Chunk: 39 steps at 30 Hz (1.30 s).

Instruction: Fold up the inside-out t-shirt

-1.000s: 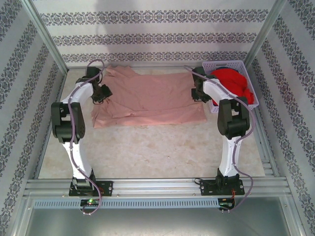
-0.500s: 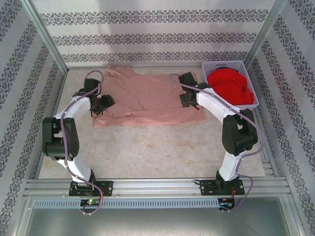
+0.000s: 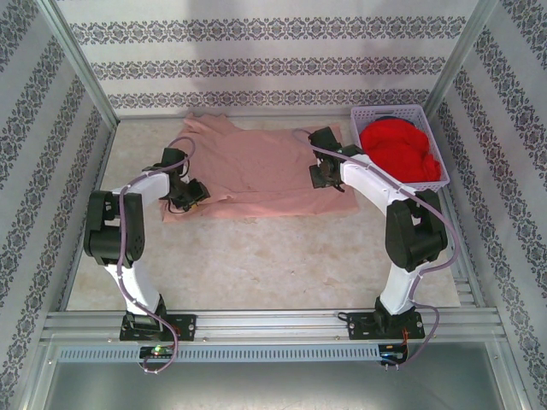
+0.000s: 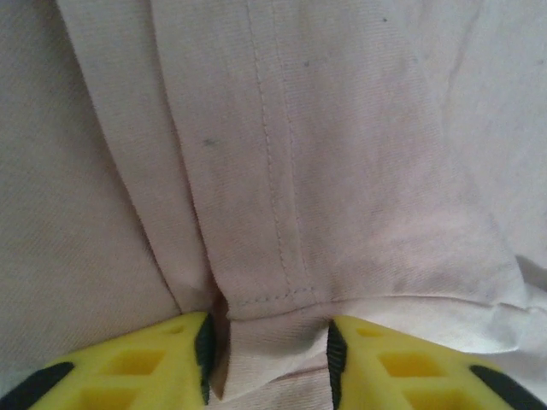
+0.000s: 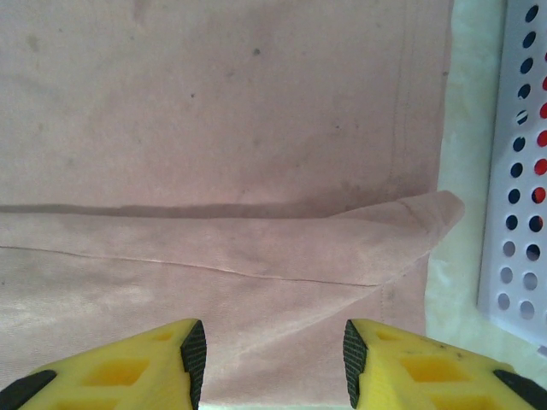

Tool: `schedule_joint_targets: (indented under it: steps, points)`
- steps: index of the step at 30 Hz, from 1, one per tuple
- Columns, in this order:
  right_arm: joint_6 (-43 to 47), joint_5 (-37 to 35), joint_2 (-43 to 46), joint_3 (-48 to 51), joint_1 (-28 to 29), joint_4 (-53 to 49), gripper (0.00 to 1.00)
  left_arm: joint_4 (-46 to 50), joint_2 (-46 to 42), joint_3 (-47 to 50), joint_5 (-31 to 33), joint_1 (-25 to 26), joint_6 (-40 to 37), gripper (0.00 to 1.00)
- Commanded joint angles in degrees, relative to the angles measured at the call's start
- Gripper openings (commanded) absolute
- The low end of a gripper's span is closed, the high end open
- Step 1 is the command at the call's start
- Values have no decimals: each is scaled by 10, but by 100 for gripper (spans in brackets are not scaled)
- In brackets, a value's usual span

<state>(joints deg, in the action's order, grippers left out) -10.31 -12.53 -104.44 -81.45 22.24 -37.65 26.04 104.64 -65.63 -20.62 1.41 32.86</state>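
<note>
— Can any lettering be read here?
— None. The inside-out t-shirt [image 3: 256,166] shows plain salmon cloth and stitched seams, with no legible print or tag.
— What about the basket [image 3: 367,111], or the walls?
— The basket is bare white perforated plastic. The wallpaper [image 3: 256,68] carries bands of dark ornament, not letters or numbers.
</note>
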Motion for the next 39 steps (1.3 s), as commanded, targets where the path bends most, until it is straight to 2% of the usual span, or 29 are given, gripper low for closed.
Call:
schedule_joint_targets:
  steps: [1, 7, 12, 23, 29, 33, 36, 39]
  points:
    - [-8, 5, 14, 12, -5, 0, 48, -17, 0, -20, -7, 4, -9, 30]
    - [-6, 7, 10, 9, -5, -3, 48, -10, 10, -48, 2, 4, -16, 11]
    - [-5, 6, 9, 9, -5, -5, 48, 1, 27, -93, 5, 4, -23, 0]
    - [-2, 0, 9, 15, -14, -10, 48, 37, 128, -257, 9, 5, -36, 0]
    - [-4, -3, 11, 28, -23, -12, 49, 41, 215, -376, -22, 10, -32, 27]
    - [-9, 0, 13, 34, -22, -10, 49, 63, 237, -440, -45, 13, -55, 38]
    - [-14, 6, 13, 36, -18, -6, 49, 60, 194, -413, -13, 11, -70, 45]
    - [-16, 9, 11, 35, -14, -4, 49, 13, 114, -302, 45, 5, -64, 50]
